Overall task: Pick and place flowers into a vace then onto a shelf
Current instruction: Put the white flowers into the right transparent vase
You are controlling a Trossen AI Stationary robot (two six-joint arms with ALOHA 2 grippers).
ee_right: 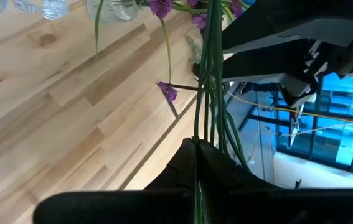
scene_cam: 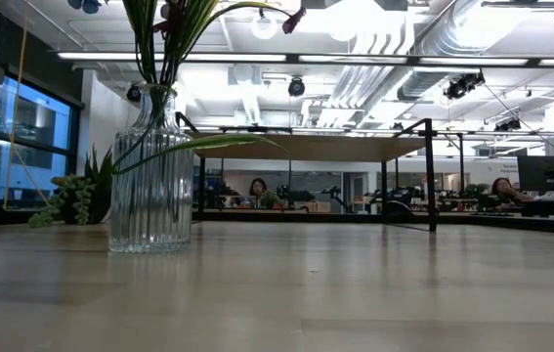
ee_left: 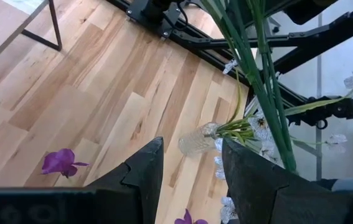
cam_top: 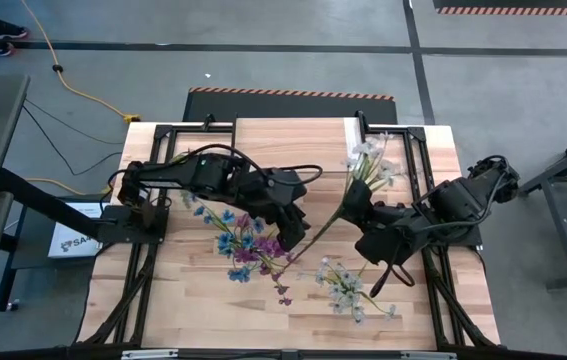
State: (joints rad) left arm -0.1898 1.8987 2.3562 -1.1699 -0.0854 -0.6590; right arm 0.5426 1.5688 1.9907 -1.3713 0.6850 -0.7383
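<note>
An open-plan office lies beyond the tabletop, where two seated people show only in the low view. One shelf stands behind two glass vases. The right tool is clenched on flower stems; the left tool gapes, released, beside other stems.

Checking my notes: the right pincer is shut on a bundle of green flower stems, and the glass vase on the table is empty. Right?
Not quite: the glass vase already holds green stems, as the low view shows. The right pincer is indeed shut on the flower stems.
</note>
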